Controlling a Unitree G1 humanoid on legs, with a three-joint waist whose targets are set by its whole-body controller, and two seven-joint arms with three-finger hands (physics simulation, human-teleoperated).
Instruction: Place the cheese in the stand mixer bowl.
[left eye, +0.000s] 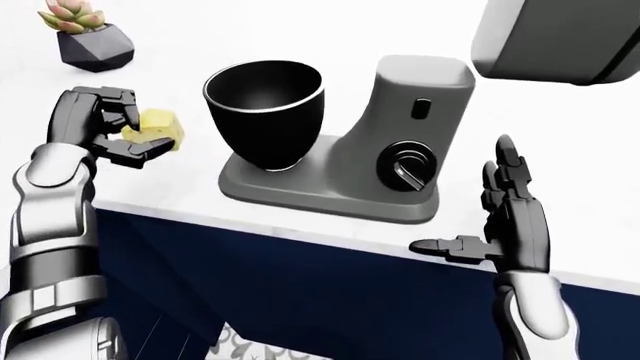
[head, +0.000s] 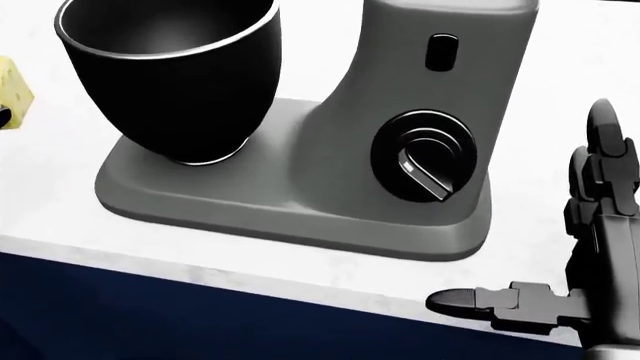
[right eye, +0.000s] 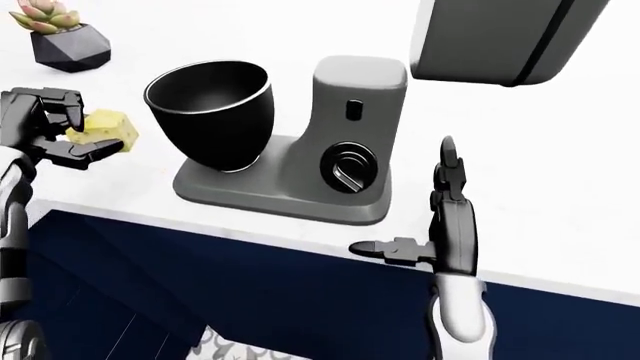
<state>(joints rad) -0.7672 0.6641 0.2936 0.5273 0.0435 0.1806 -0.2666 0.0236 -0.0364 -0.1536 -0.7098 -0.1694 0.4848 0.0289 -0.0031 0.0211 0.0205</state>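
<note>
The left robot hand (left eye: 115, 127) pinches the cheese (left eye: 160, 127) (light, firm, likely slightly slippery) left of the bowl (left eye: 264, 112); the right robot hand (left eye: 505, 217) is spread.

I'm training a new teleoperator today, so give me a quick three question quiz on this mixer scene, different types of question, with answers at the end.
1. True or false: the cheese already lies inside the stand mixer bowl.
2. Multiple choice: which hand holds the cheese? A) the left hand B) the right hand C) neither
3. Fill in: in the left-eye view, the potted succulent stands on the counter at the top ____ corner.

Key: 1. False; the cheese is held to the left of the bowl, outside it. 2. A; the right hand is open and empty. 3. left.
</note>
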